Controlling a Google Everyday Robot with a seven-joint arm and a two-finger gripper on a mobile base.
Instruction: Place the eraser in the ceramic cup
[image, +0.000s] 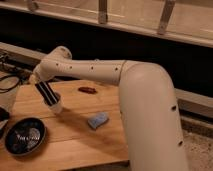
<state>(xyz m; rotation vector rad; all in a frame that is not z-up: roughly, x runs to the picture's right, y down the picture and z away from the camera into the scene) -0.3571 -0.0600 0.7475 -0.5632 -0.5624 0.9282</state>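
The eraser (46, 92), a black oblong block with thin pale stripes, hangs tilted at the left of the wooden table. Its upper end is in my gripper (39, 83) at the end of the white arm. Its lower end dips into the mouth of the small white ceramic cup (55, 105), which stands on the table just below and to the right of the gripper. The gripper is shut on the eraser's top, and most of the eraser still shows above the cup's rim.
A wide black round dish (24, 136) sits at the front left. A light blue sponge-like pad (98, 120) lies mid-table. A small reddish-brown item (88, 90) lies further back. The white arm (150, 105) fills the right side. Dark cables (7, 82) lie at the far left.
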